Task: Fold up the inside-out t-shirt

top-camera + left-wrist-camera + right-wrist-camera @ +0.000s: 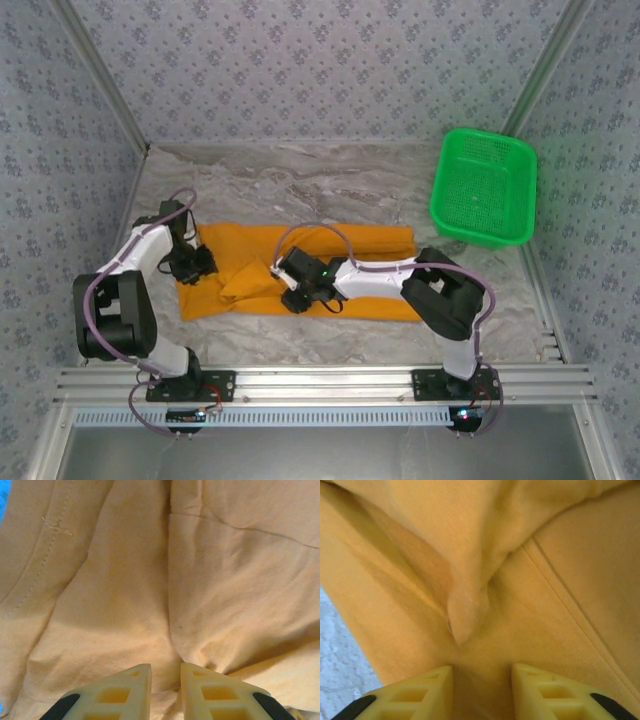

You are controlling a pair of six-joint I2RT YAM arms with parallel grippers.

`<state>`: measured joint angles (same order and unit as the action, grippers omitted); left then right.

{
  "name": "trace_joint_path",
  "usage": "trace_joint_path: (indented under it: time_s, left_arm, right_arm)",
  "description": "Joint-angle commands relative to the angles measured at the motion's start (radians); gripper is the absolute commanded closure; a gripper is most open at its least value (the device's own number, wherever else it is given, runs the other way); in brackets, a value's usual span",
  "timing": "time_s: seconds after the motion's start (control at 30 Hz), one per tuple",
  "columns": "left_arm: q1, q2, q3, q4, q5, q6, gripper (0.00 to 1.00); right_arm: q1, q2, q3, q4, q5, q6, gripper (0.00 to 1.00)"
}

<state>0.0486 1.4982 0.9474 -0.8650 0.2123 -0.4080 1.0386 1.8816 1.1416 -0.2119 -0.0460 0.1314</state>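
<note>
Reaching forward from its base, the left arm bends down and puts the left gripper point(195, 265) point(165, 667) over the left end of the inside-out t-shirt point(380, 240) point(125, 595) point(410, 595). Its fingers are nearly together above the cloth, with nothing between them. The right arm lies low and stretches to the left across the cloth, and the right gripper point(292, 280) point(482, 669) stands spread over a soft fold near the middle. The t-shirt lies as a long band across the middle of the table point(300, 185), with bare marbled surface behind it and in front of it. The green basket point(432, 205) stands at the far right, apart from the cloth. A stitched seam point(55, 545) with a loose thread runs along the left side in the left wrist view
</note>
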Motion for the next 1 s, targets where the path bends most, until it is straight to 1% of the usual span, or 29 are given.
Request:
trace_joint_path:
  time_s: [0.0,0.1,0.17,0.23,0.27,0.37,0.43,0.5,0.53,0.63,0.7,0.73,0.77,0.8,0.83,0.87,0.97]
  left_arm:
    - [0.005,0.010,-0.015,0.007,0.003,0.006,0.78]
    - [0.004,0.025,-0.022,0.038,0.032,-0.015,0.78]
    - [0.006,0.036,-0.028,0.068,0.075,-0.035,0.78]
    - [0.012,0.056,-0.038,0.107,0.162,-0.062,0.79]
    - [0.011,0.068,-0.036,0.112,0.181,-0.073,0.79]
    - [0.008,0.076,-0.043,0.125,0.171,-0.088,0.80]
    - [0.007,0.072,-0.058,0.136,0.148,-0.095,0.84]
    - [0.007,0.075,-0.073,0.145,0.138,-0.100,0.88]
    - [0.007,0.078,-0.083,0.154,0.141,-0.106,0.90]
    - [0.009,0.111,-0.097,0.174,0.166,-0.109,0.97]
    - [0.011,0.132,-0.098,0.181,0.194,-0.113,1.00]
    - [0.015,0.137,-0.097,0.180,0.200,-0.116,1.00]
    - [0.019,0.135,-0.096,0.179,0.204,-0.116,1.00]
    - [0.025,0.129,-0.092,0.172,0.204,-0.112,1.00]
    - [0.029,0.121,-0.088,0.164,0.203,-0.108,1.00]
    - [0.034,0.109,-0.081,0.153,0.208,-0.100,1.00]
    - [0.053,0.068,-0.061,0.107,0.191,-0.082,1.00]
  right_arm:
    - [0.018,-0.084,0.070,-0.041,-0.003,-0.062,0.60]
    - [0.089,-0.070,0.183,-0.084,0.030,-0.200,0.57]
    - [0.108,-0.022,0.249,-0.068,-0.024,-0.221,0.57]
    - [0.115,0.044,0.322,-0.050,-0.078,-0.194,0.57]
    - [0.117,0.079,0.361,-0.039,-0.096,-0.177,0.57]
    - [0.130,0.164,0.447,-0.049,-0.085,-0.131,0.56]
    - [0.146,0.211,0.488,-0.079,-0.072,-0.134,0.56]
    - [0.161,0.243,0.497,-0.072,-0.073,-0.148,0.55]
    - [0.164,0.259,0.510,-0.074,-0.078,-0.149,0.55]
    - [0.164,0.338,0.593,-0.105,-0.031,-0.111,0.55]
    - [0.166,0.378,0.635,-0.114,0.025,-0.073,0.56]
    - [0.165,0.386,0.640,-0.107,0.038,-0.062,0.58]
    - [0.164,0.390,0.638,-0.098,0.052,-0.050,0.71]
    - [0.163,0.388,0.633,-0.093,0.048,-0.047,0.91]
    - [0.161,0.382,0.627,-0.092,0.038,-0.047,0.98]
    - [0.161,0.365,0.610,-0.082,0.023,-0.048,1.00]
    - [0.159,0.274,0.502,-0.013,-0.032,-0.035,1.00]
